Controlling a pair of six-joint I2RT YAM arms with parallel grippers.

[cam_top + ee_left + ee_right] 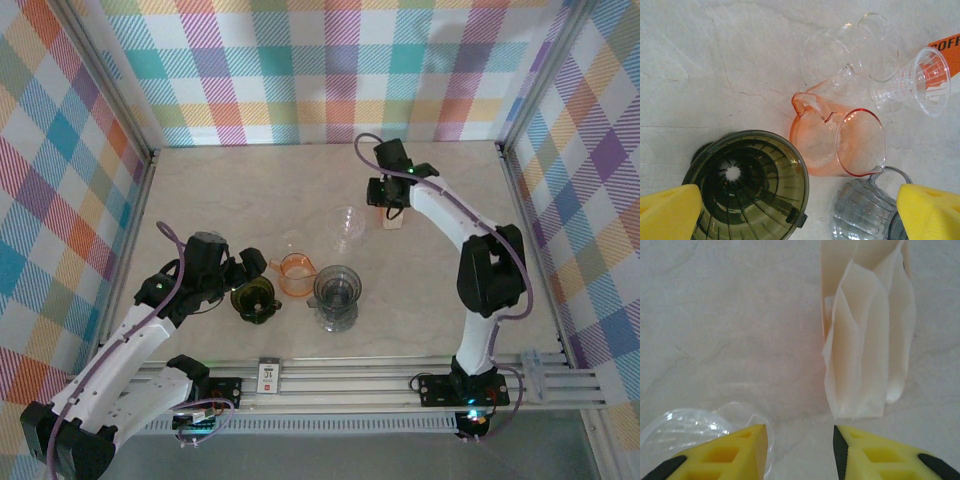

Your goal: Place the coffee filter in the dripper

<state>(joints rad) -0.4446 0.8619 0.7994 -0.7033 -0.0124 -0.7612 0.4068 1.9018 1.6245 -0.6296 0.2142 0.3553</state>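
**Desk:** What have you got on screen?

**Operator:** I see the pale marble-patterned table [230, 190] with checked walls around it. My left arm [130, 340] reaches in from the near left. My right arm [470, 240] stretches to the far middle.

**Desk:** And the drippers?

**Operator:** They are grouped near the front centre. The olive-green dripper [254, 299] is on the left, with the orange jug [296, 273] just beside it and the grey ribbed dripper [337, 293] to the right. A clear dripper [348, 226] stands a little farther back.

**Desk:** Where is the filter?

**Operator:** The coffee filter [867, 340] stands upright on the table at the far side, well apart from the front group. It sits just past my right gripper [800, 440] and slightly right of the gap.

**Desk:** Grip state?

**Operator:** The right gripper's yellow fingers [740, 452] are parted by a modest gap, and there is only bare table between them. My left gripper [800, 215] hangs beside the olive-green dripper. It is spread fully wide and holds nothing.
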